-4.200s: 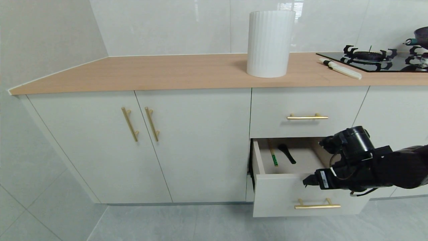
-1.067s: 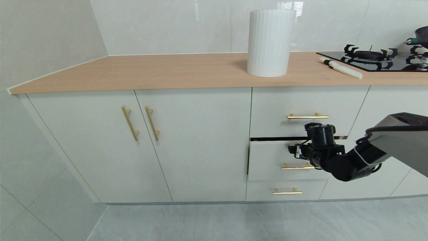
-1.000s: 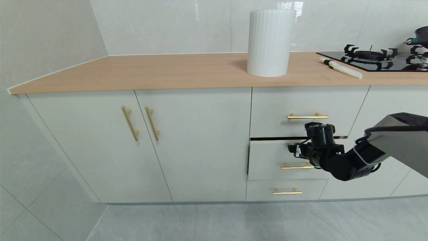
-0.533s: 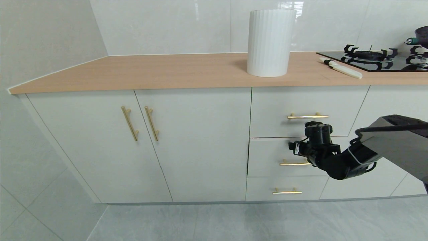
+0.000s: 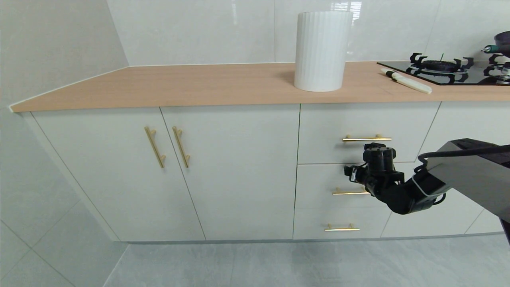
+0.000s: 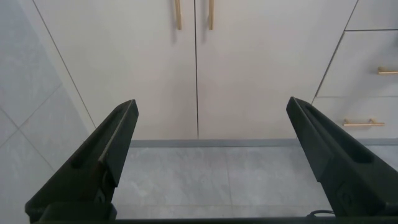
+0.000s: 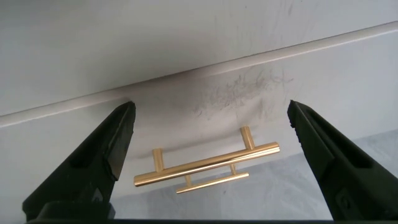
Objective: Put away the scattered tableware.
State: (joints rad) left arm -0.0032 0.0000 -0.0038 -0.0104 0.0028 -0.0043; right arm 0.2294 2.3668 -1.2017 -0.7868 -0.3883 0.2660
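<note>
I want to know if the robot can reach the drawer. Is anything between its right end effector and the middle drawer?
Nothing visible is in the way. The open right end effector is right in front of the shut middle drawer, just above its gold handle, with only bare drawer front ahead of it.
</note>
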